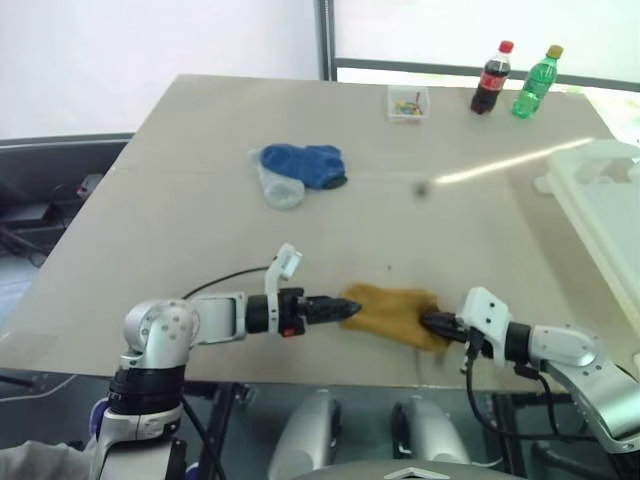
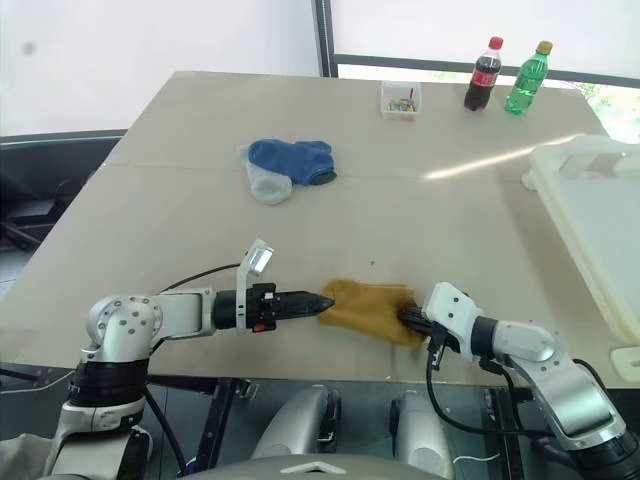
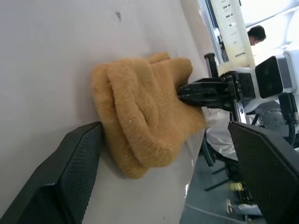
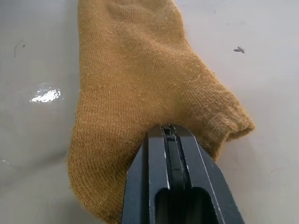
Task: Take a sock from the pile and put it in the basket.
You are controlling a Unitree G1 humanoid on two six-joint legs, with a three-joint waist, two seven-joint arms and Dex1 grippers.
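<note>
Beige table w/ a bright window behind its far edge. White basket sits at the right edge, partly out of frame; what shows of the inside looks bare, rest can't be seen. Small clear box near the far edge holds a few coloured bits, too small to tell apart. Beside it, toward the far right corner, a cola bottle w/ red cap and a green bottle w/ yellow cap, both upright.

Pile lies mid-table, toward the far side: blue socks w/ a pale one tucked against their left side. Well apart from it, by the near edge, a mustard sock lies folded on the surface.

Right gripper has its fingers pressed together, pinching the sock's right end; in right wrist view the shut tips bite into the knit. Left gripper points at the sock's left end, fingers spread wide apart in left wrist view, one beside the sock's edge, nothing clamped.
</note>
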